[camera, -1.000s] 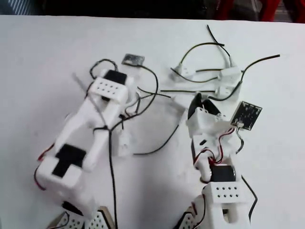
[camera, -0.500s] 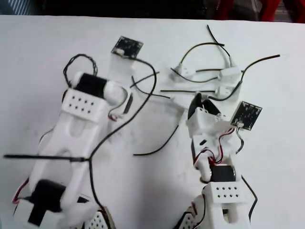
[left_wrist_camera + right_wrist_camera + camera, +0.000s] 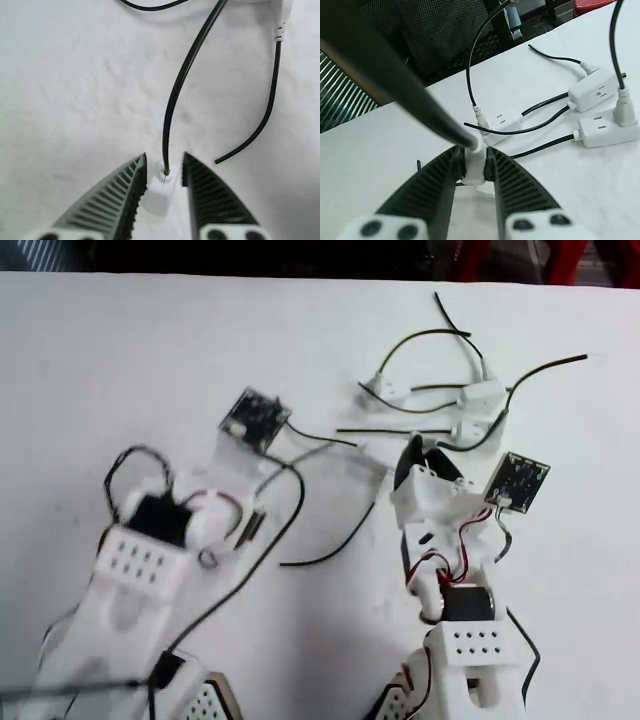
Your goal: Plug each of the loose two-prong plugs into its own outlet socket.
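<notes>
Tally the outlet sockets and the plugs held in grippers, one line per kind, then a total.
Outlet sockets: 4
Held plugs: 2, one plug in the left gripper, one plug in the right gripper
Total: 6

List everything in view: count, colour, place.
outlet sockets: four, white, grouped on the table's far side, beyond the right arm
left plug: one, white, black cord, between the left pincer's fingers
right plug: one, white, black cord, between the right pincer's fingers
other plugs: three, white, one in each of the three far sockets
cords: several, black, trailing over the table
table: one, white
left pincer: one, grey ribbed fingers, shut on the left plug, low over the table
right pincer: one, black ribbed fingers, shut on the right plug, near the sockets
</notes>
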`<control>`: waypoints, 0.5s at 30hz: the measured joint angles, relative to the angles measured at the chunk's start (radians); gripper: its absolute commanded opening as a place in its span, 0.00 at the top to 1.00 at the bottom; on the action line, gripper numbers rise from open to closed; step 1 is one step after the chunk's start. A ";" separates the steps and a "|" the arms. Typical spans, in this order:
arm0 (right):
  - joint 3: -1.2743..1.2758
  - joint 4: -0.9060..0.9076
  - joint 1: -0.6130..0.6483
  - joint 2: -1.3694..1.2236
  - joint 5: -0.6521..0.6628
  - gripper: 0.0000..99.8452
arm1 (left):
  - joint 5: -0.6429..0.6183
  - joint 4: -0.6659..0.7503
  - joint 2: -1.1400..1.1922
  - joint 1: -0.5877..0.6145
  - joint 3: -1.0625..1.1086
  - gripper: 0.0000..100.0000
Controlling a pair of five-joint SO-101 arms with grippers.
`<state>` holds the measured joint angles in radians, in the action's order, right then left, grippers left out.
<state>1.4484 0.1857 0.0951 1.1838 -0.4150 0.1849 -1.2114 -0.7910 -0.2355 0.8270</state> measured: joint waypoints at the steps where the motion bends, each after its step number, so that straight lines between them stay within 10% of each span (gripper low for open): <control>1: 0.000 0.000 0.000 0.000 0.000 0.98 | 0.000 0.003 -0.049 0.009 0.032 0.67; 15: 0.000 0.000 0.000 0.000 0.000 0.98 | 0.170 0.012 -0.327 0.130 0.285 0.76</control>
<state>1.4484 0.1857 0.0951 1.1838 -0.4150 0.3552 -1.1991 -1.1178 -0.1051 1.1124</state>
